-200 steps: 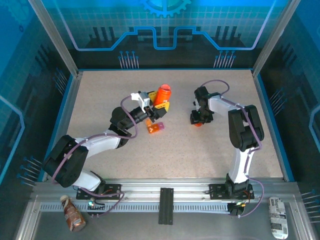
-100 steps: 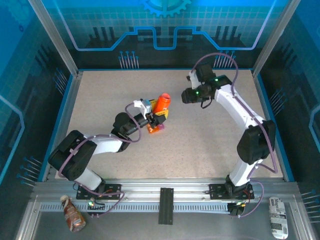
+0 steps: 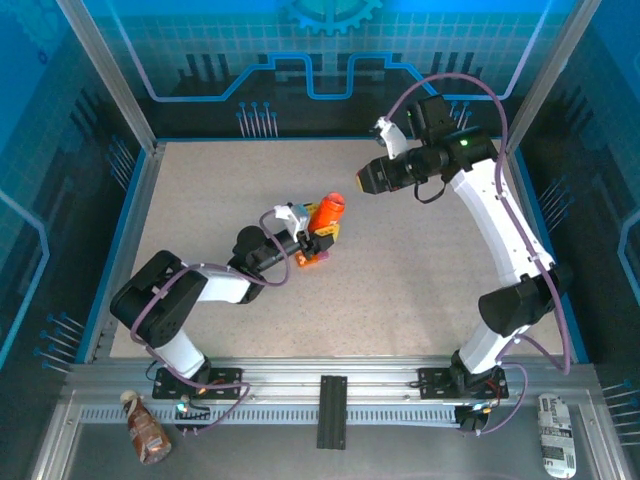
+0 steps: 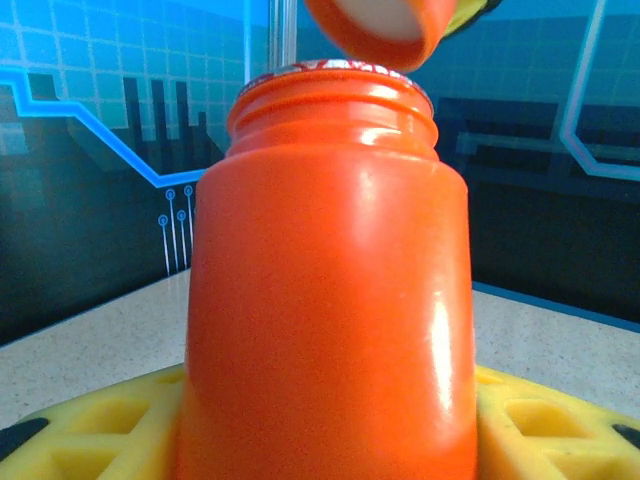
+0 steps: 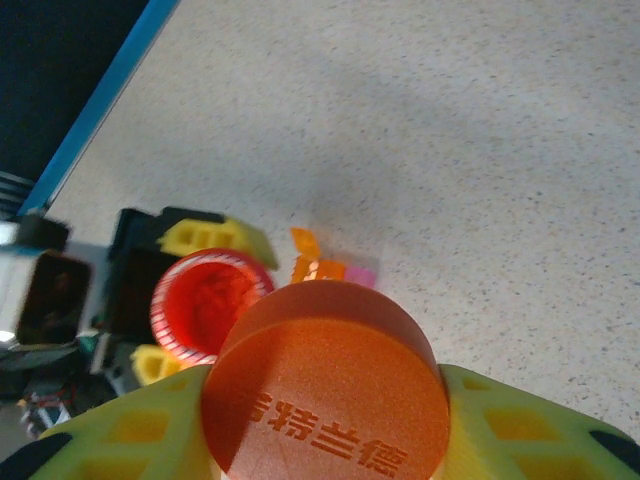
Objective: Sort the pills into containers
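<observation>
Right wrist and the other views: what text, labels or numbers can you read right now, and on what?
"善特兰德": raised characters on top of the orange cap; the first character is uncertain.
Brown bottle lying at front left, off the table: label too small to read.
White packet at front right: dark print too small to read.
Orange bottle: no text on the side that shows.

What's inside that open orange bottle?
Looking down its mouth, the bottle looks reddish-orange inside; what that is can't be made out. The cap in the right hand hides its near edge.
</observation>
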Robot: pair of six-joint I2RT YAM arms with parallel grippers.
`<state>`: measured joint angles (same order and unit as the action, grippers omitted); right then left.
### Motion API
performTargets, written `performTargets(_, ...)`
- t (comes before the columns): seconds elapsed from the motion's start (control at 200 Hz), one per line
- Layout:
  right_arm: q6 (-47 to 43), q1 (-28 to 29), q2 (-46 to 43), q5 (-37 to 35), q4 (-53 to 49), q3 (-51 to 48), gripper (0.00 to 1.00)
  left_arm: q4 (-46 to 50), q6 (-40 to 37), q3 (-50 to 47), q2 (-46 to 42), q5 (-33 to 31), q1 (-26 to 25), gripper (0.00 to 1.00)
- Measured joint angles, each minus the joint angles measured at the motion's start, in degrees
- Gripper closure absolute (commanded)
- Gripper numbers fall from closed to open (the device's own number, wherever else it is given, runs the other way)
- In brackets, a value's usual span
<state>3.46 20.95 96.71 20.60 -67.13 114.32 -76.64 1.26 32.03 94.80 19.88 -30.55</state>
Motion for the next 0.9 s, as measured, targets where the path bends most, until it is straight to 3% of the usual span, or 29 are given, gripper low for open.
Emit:
performTargets(0.37,-7.7,0.9,6.8,4.5,-12.2,9.9,0.55,0.0,-1.5,1.6,1.2,2.5,-0.1,1.0)
performTargets(0.9,-9.2,4.1,11.4,5.6,-14.5,11.6,0.56,0.5,-2.0,2.3,1.2,4.5,-0.4,1.0)
